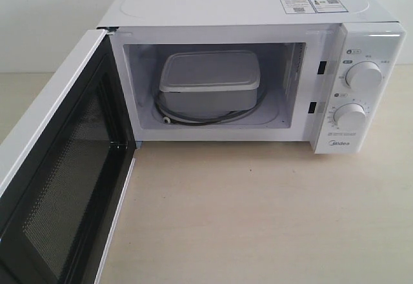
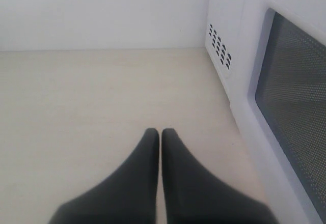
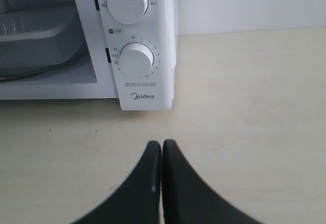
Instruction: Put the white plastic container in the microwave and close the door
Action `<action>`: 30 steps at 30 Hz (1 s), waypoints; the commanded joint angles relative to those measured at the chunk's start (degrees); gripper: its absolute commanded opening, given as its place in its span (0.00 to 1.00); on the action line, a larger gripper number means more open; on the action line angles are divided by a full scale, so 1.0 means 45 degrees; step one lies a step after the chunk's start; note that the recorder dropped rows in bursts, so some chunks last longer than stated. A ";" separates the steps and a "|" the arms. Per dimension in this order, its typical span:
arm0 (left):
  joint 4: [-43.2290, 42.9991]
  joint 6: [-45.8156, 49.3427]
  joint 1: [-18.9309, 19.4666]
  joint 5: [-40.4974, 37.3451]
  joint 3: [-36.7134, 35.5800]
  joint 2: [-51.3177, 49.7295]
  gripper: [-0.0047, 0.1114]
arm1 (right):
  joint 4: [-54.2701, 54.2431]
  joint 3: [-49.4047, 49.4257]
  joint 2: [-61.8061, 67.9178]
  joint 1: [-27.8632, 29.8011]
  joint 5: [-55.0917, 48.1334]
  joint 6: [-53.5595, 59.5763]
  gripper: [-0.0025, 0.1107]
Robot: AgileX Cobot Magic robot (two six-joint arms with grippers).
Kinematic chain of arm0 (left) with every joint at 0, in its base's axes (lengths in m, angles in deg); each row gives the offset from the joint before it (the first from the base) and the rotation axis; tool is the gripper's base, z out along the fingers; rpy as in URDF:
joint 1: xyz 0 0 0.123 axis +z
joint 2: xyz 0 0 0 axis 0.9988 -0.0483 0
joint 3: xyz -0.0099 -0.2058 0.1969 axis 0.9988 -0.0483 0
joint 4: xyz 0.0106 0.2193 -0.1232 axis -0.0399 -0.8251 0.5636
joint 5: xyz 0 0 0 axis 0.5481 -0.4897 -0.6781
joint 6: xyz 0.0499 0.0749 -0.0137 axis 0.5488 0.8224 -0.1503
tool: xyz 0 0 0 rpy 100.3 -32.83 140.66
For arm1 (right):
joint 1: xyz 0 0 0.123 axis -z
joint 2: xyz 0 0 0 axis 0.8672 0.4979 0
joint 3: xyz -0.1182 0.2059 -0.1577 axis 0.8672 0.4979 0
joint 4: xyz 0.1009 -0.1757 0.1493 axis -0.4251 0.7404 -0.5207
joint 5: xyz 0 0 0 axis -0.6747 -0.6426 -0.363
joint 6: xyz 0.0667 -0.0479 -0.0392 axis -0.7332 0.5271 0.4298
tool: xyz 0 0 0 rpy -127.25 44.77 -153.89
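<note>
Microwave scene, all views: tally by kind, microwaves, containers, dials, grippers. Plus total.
Microwave: 1
White plastic container: 1
Dials: 2 (upper dial, lower dial)
Grippers: 2 (left gripper, right gripper)
Total: 6
</note>
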State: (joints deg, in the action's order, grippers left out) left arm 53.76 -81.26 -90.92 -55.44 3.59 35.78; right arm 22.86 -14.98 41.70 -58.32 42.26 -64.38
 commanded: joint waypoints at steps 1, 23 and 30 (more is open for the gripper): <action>0.0070 0.0055 0.0007 0.0068 -0.0045 0.0031 0.08 | -0.0016 -0.0006 -0.0070 0.0068 0.0015 0.0031 0.02; 0.2362 0.1680 0.0007 0.2270 0.6306 -0.2786 0.08 | -0.0016 -0.0006 -0.0070 0.0068 0.0015 0.0031 0.02; 0.2362 0.1680 0.0007 -0.1954 0.9496 -0.6329 0.08 | -0.0016 -0.0006 -0.0070 0.0068 0.0015 0.0031 0.02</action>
State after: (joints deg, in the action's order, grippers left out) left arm 64.00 -74.11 -90.92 -57.57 42.94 11.78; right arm 22.86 -14.98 41.70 -58.32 42.26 -64.38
